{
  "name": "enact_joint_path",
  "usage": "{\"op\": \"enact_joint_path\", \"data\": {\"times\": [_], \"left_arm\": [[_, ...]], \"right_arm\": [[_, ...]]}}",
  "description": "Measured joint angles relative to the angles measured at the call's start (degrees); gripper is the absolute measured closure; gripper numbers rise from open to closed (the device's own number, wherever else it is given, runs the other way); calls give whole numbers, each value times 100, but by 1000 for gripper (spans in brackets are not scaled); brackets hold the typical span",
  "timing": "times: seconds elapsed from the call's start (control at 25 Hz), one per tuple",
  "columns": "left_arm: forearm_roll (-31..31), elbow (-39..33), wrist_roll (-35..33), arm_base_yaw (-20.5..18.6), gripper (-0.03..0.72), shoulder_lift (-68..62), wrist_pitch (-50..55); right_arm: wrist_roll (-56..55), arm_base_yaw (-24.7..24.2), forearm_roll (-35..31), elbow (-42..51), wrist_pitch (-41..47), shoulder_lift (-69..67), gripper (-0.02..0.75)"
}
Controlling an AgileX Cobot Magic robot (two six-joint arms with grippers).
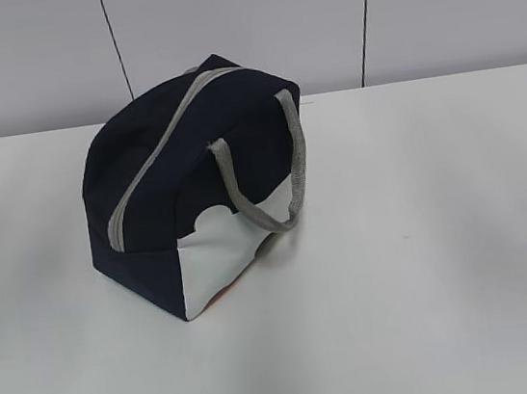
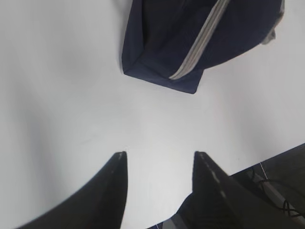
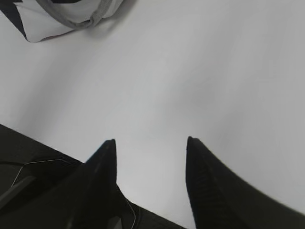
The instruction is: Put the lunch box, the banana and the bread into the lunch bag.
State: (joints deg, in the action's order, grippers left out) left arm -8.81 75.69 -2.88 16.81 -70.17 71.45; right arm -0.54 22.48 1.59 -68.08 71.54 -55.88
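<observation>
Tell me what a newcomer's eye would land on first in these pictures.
The boxy navy-blue fabric lunch bag stands alone left of centre on the white table, its grey zipper closed along the top and a grey strap handle drooping over its white lower panel. In the wrist views, the left gripper and right gripper hang open and empty over bare tabletop.

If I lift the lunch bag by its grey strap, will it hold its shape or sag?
The lunch bag looks like soft fabric with a rounded, slumped top, so it will probably sag. The strap droops loosely, likely floppy. Zipped shut with a broad base, it seems unlikely to tip.
</observation>
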Motion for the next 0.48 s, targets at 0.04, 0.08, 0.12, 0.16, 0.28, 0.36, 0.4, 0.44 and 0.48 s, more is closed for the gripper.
{"op": "enact_joint_path", "data": {"times": [0.04,0.08,0.12,0.16,0.28,0.36,0.4,0.44,0.48], "left_arm": [[0,-112,0,0,346,134,13],[0,-208,0,0,347,279,13],[0,-329,0,0,347,418,13],[0,-455,0,0,347,541,13],[0,-801,0,0,347,992,21],[0,-1011,0,0,348,1271,35],[0,-1107,0,0,348,1417,35],[0,-1196,0,0,348,1541,35],[0,-1286,0,0,349,1694,35]], "right_arm": [[4,0,0,138,10,253,370],[13,0,0,303,12,466,370],[13,0,0,467,23,718,370],[54,0,0,634,23,965,370],[54,0,0,1103,-1,1644,370],[54,0,13,1399,-86,2035,370],[54,0,25,1557,-148,2237,370],[54,0,52,1713,-215,2437,370],[54,0,82,1845,-275,2602,370]]}}
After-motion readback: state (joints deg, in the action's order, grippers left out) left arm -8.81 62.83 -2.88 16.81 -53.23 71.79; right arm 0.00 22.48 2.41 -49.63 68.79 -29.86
